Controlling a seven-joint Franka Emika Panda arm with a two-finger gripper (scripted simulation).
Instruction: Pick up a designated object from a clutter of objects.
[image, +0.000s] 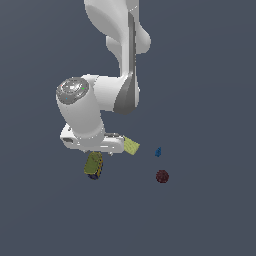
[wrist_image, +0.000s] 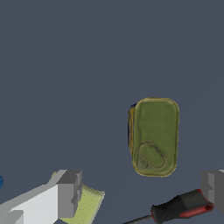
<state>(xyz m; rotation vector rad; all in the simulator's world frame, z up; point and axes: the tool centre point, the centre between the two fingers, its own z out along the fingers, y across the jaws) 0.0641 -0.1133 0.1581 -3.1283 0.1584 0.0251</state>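
Left to right in exterior view: green can standing upright on gray surface, just below arm's wrist. Gripper spread wide, nothing held, can apart from fingers. Yellow-green card, blue bit, red ball further right.

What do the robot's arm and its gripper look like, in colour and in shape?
The arm is glossy white, made of thick rounded segments, with dark grey bands at the joints and a round silver-grey cap on one joint. No cables or markings show. The gripper has a white body and blocky, square grey fingers.
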